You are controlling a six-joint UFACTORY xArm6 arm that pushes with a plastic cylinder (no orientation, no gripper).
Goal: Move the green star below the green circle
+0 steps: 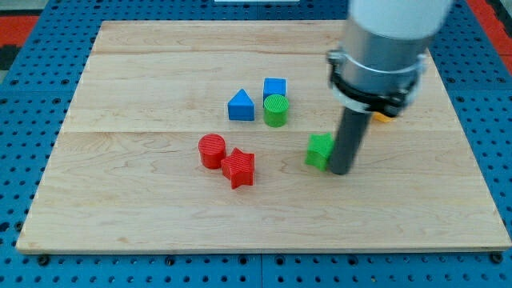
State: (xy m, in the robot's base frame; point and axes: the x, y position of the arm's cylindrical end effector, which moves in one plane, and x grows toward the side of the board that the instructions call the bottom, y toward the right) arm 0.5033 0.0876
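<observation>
Looking down on the wooden board (160, 216) in the one camera view, nothing on it serves as a container; the blocks lie loose on the bare wood, and the board itself sits on a blue pegboard surface (24, 96). Near the middle, the green circle (275, 110) stands upright, touching or just beside the blue cube (274, 86) toward the view's top, with the blue triangle (240, 106) just beside it on the view's left. Toward the view's bottom and left of that group, the red circle (212, 150) and the red star (238, 167) sit touching each other. The green star (320, 150) lies toward the view's bottom and right of the green circle, apart from it. There is no gripper to open or close: the arm ends in a dark rod, and my tip (342, 170) rests on the board directly at the green star's right side, touching it or very nearly so. A small orange block (382, 117) peeks out behind the rod toward the view's right; its shape cannot be made out.
</observation>
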